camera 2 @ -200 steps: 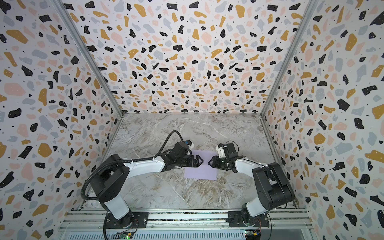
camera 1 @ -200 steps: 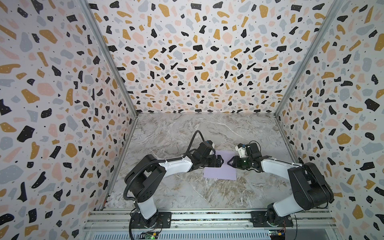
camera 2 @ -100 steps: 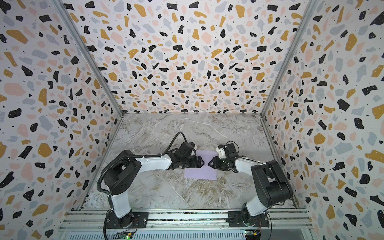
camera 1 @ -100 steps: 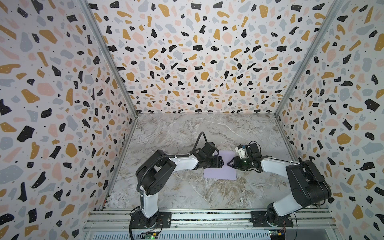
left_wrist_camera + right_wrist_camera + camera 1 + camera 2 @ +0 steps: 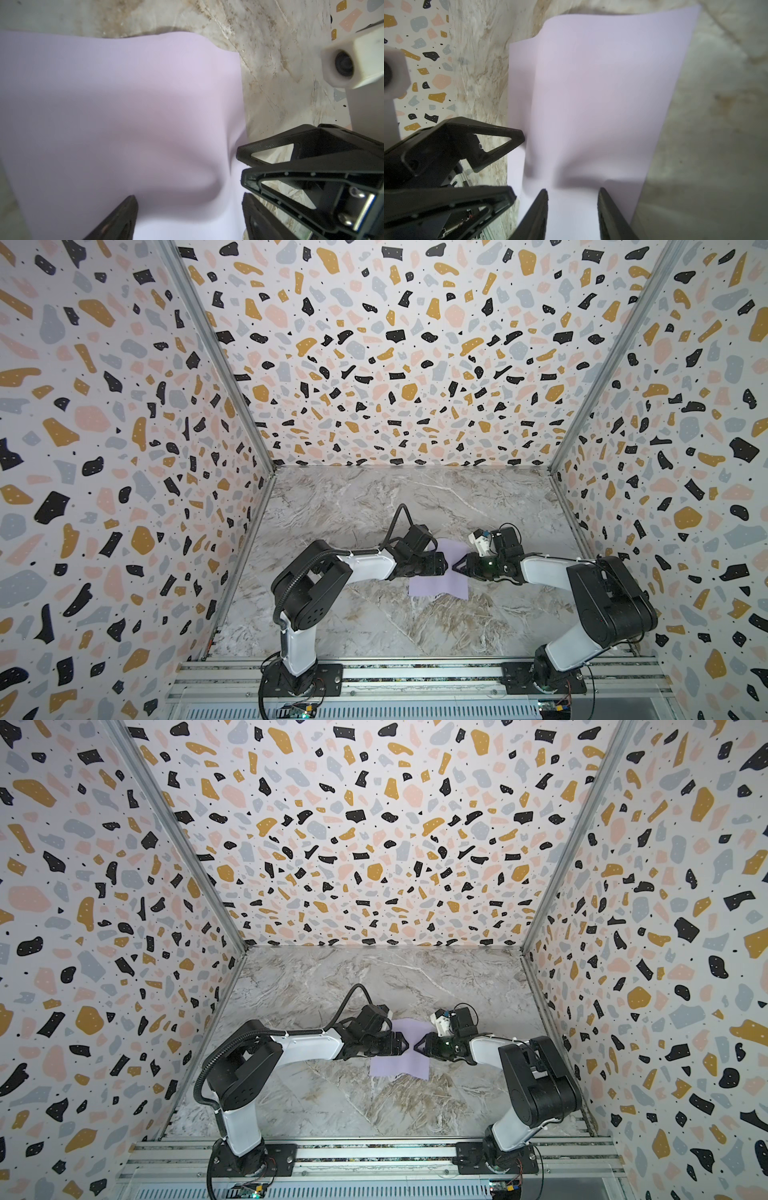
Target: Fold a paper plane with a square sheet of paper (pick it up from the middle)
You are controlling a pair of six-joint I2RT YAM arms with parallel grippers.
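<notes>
Because pickup must be mid-sheet, I hold left claw [image 5: 445,568] wide open and right claw [image 5: 455,568] part open, nose to nose over the square sheet of paper [image 5: 436,588], which humps up mid-way across the bench [image 5: 353,510]; neither grips, I judge.

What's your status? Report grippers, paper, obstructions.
Left gripper open, right gripper open, tips facing at mid-sheet. Lilac square sheet of paper unfolded, buckled at centre. No obstructions.
</notes>
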